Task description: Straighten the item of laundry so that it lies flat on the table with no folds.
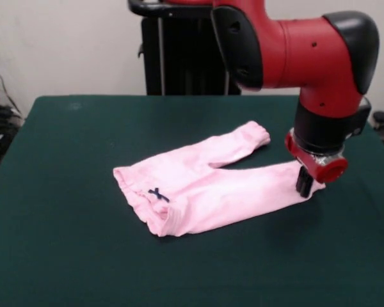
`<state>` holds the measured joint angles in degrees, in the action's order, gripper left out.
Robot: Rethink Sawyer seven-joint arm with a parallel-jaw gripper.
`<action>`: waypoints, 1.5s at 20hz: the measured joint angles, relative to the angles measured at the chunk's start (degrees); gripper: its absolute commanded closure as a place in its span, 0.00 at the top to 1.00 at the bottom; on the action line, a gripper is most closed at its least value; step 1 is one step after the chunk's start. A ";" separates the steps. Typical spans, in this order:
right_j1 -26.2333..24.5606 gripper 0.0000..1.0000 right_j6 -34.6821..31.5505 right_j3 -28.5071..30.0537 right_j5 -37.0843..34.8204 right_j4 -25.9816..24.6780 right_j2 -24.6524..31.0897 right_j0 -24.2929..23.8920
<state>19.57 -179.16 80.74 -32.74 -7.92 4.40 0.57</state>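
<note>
Pink baby pants [201,185] lie spread; jaws [304,182] touch one leg's cuff, grip cannot be told.

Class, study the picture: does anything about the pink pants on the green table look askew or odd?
Mostly flat, but the pants lie diagonally on the table, and the waistband edge near the bow is bunched. The end effector sits at one leg's cuff.

Pale pink pants [205,188], dark blue bow [157,194], dark green table [64,256]
</note>
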 measured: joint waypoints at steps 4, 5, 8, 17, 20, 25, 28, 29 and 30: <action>-0.40 0.00 0.00 1.18 0.00 4.10 2.63 -2.74; -0.49 0.00 0.00 1.71 0.01 5.46 3.34 -3.78; -0.57 0.00 0.00 2.20 0.04 6.68 3.90 -4.53; -0.63 0.00 0.00 2.81 0.04 8.34 4.30 -3.32; -0.41 0.00 0.00 2.83 -0.05 8.32 3.60 -1.39; 0.65 0.00 0.00 2.89 -0.20 7.20 0.20 3.54; 2.12 0.00 0.00 3.11 -0.21 5.28 -2.83 6.77; 2.94 0.00 0.00 3.40 -0.21 4.68 -3.83 7.73; 3.54 0.00 0.00 3.66 -0.22 4.26 -4.42 8.24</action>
<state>23.11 -179.16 84.40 -32.96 -3.66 -0.03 8.81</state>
